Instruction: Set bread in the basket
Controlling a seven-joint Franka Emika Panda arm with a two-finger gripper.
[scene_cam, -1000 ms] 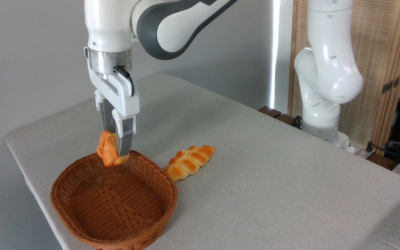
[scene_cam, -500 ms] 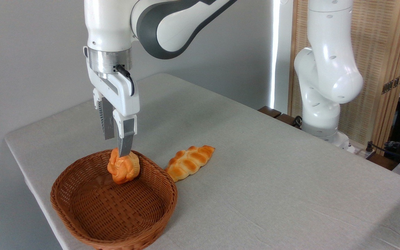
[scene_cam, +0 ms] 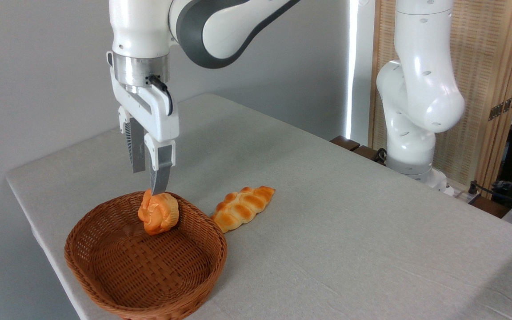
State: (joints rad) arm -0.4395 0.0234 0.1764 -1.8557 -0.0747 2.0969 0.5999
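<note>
No writing or brand mark can be read anywhere in view. The grey cloth-covered worktop (scene_cam: pixel 349 231) carries everything, and the white arm (scene_cam: pixel 220 26) reaches over it from the right, its wrist turned straight down above the far left end. The reddish-brown woven basket (scene_cam: pixel 105 275) sits at the near left corner. A flat braided loaf (scene_cam: pixel 241 207) lies on the cloth just beside the basket's right rim. The pincer (scene_cam: pixel 148 180) hangs upright with its fingers apart, gripping nothing. The bread (scene_cam: pixel 158 213) rests tilted inside the basket against the far wall, right under the front fingertip.
</note>
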